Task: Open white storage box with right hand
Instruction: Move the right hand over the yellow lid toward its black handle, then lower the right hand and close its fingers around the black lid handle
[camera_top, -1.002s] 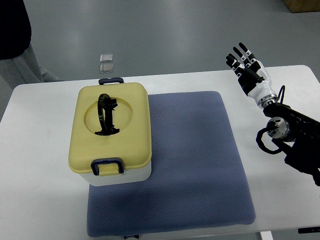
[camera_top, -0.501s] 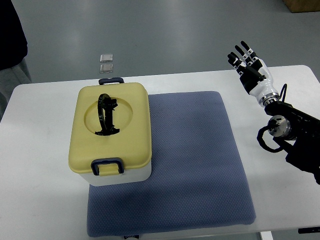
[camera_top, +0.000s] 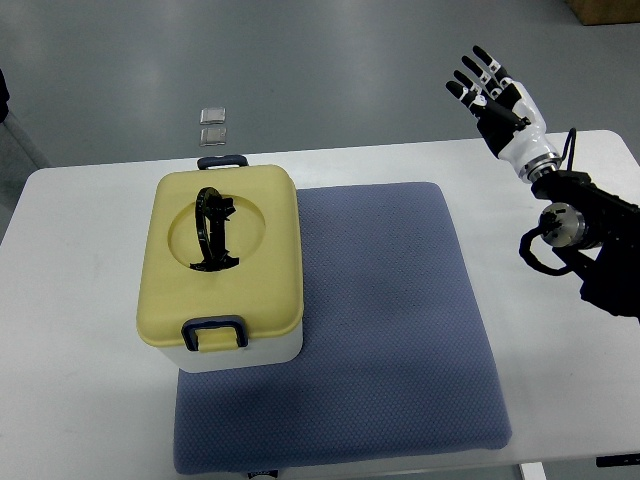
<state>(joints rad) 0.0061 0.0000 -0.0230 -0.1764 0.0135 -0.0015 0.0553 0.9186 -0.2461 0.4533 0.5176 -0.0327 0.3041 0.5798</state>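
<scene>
No readable text, labels or numbers anywhere.

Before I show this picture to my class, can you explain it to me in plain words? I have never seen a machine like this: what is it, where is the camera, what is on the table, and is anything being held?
There is one picture, taken by a camera that looks steeply down from the robot's own side of the table. The machine is a humanoid robot with two arms that end in fingered hands. Only its right hand shows, at the upper right, raised beyond the far edge of the white table with its fingers spread. It holds nothing. The left arm is out of view.

On the table lies a blue-grey mat. A white storage box stands on the mat's left part. Its yellow lid is shut, with a black handle standing up from a round hollow on top and a dark latch at the near end. The hand is far from the box and has not touched it.
</scene>
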